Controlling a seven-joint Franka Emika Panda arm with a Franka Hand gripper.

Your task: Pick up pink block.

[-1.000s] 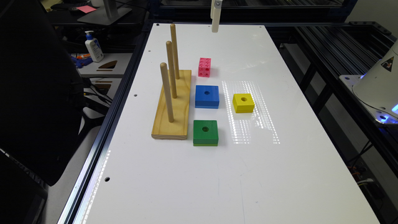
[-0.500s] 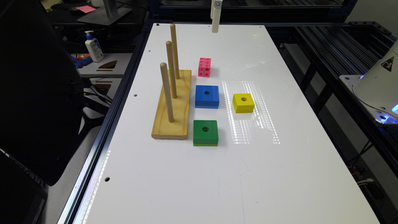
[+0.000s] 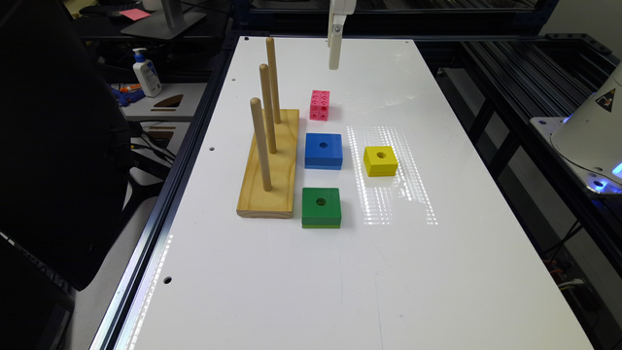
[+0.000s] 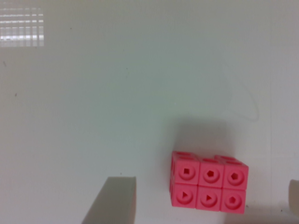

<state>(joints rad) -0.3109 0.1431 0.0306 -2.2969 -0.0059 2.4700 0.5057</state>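
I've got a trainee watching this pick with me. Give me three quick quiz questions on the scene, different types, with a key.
1. True or false: the hand is already touching the pink block.
2. Which square block lies nearest the pink block: A green, B blue, C yellow?
3. Fill in: the wooden base holds ___ upright pegs.

Key: 1 false, it hangs above the table with fingers apart; 2 B; 3 three.

The pink block (image 3: 319,105) sits on the white table (image 3: 437,272) beside the wooden peg base (image 3: 270,170).
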